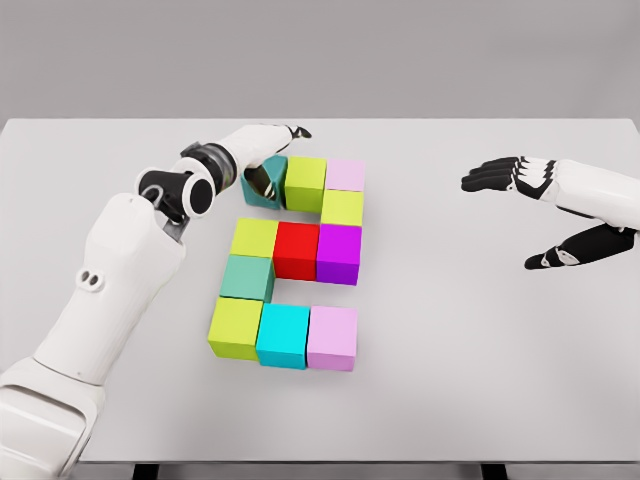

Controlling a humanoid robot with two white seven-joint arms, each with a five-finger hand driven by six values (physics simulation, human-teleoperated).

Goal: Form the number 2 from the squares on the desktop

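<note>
From my seat, the nearest row of the figure on the table is done: a lime block, a cyan block and a pale pink block sit side by side, touching. Just behind the lime one is a sea-green block, and behind that the middle row of a yellow-green block, a red block and a purple block. Further back a yellow block forms the right side, with a green block and a light pink block starting the top row.

The last piece, a teal block, is at the far left of that top row, tilted and not flush with the green block. My left robot hand is closed over it from the left and behind, fingers mostly hidden, so I judge it is holding the block. The right robot hand hovers well off to the right, fingers spread, holding nothing.

The risks I see: pushing the tilted block in crooked could shove the green block and skew the top row. Letting go while it is tipped could leave it resting on an edge. My forearm is also close to the yellow-green block, so a careless withdrawal might sweep the middle row out of line.
</note>
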